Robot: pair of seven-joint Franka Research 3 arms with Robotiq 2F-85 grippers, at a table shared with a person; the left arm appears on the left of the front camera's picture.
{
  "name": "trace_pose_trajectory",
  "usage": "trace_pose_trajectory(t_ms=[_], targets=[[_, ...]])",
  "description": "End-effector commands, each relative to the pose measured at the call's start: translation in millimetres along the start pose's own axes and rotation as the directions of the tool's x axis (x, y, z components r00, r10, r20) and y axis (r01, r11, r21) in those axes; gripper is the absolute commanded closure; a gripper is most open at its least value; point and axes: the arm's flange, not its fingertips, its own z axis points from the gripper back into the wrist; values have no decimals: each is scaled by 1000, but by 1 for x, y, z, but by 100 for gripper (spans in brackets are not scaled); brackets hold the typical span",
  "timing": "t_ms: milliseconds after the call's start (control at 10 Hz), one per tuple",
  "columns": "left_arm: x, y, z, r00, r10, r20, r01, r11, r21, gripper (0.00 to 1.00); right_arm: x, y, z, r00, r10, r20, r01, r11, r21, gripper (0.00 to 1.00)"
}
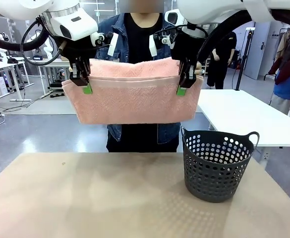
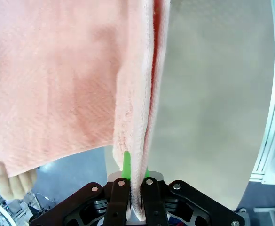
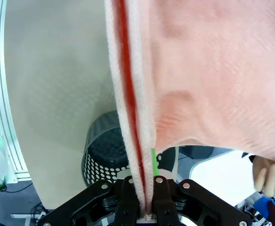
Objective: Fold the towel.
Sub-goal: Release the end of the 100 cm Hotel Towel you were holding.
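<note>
The salmon-pink towel (image 1: 135, 94) hangs folded in the air above the far side of the table, stretched between both arms. My left gripper (image 1: 84, 85) is shut on its left edge and my right gripper (image 1: 184, 85) is shut on its right edge. In the left wrist view the towel's (image 2: 81, 84) layered edge runs down between the closed fingers of my left gripper (image 2: 135, 181). The right wrist view shows the same pinch: the towel (image 3: 208, 80) caught in my right gripper (image 3: 146, 188). A person stands behind the towel; fingertips (image 3: 269, 176) of a hand (image 2: 15, 181) show at its far edges.
A dark perforated plastic basket (image 1: 216, 166) stands on the right part of the beige table (image 1: 85, 198), below and right of the towel; it also appears under my right gripper (image 3: 104, 155). A white table (image 1: 244, 114) sits beyond at the right.
</note>
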Motion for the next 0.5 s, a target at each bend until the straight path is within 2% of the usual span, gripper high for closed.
trace_pose_trajectory(t_ms=[0, 400], targets=[[-1, 2, 2, 1000, -8, -10, 8, 1000, 9, 100, -2, -1, 1, 1000, 0, -2, 0, 1000, -3, 100], [-1, 2, 2, 1000, -8, -10, 8, 1000, 9, 100, -2, -1, 1, 1000, 0, -2, 0, 1000, -3, 100]])
